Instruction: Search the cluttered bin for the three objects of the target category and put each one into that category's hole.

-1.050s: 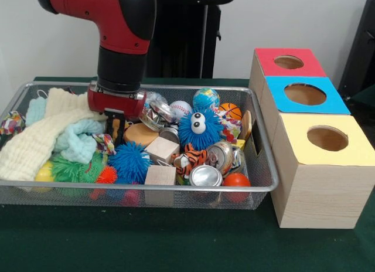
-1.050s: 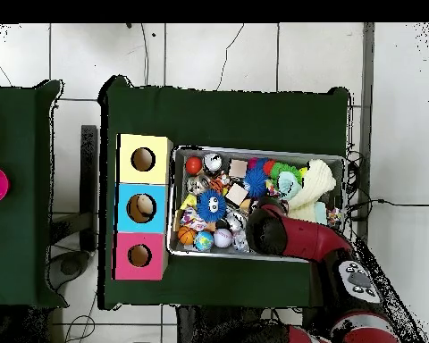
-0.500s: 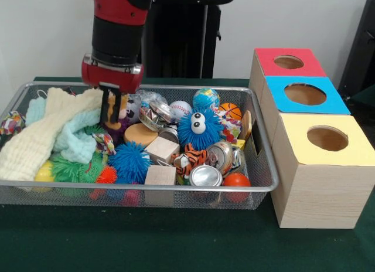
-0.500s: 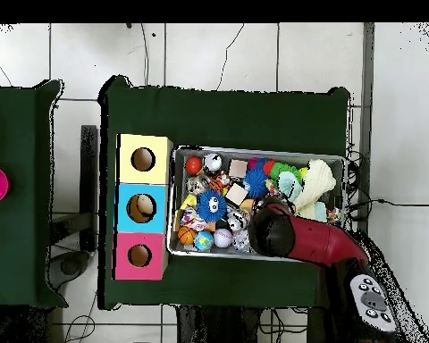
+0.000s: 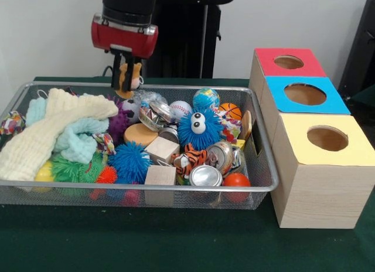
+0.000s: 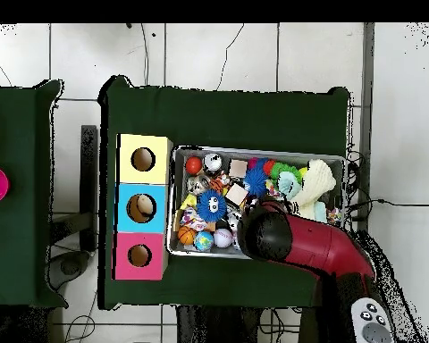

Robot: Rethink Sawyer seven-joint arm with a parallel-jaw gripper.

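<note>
Since half a second ago we see the arm [image 5: 126, 14] rise from the wire bin [image 5: 258, 184], so the gripper [image 5: 127, 78] now hangs above the bin's far rim, over the cream cloth's [image 5: 41, 131] end. We read no writing anywhere. Its fingers are nearly closed, pinching a small tan-and-pink toy [image 5: 128, 83], lifted clear of the clutter. The three-hole box [image 5: 310, 137] stands just beside the bin's end.

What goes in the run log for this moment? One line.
phase: lift | gripper: shut on small toy, above wire bin | boxes: not reached
</note>
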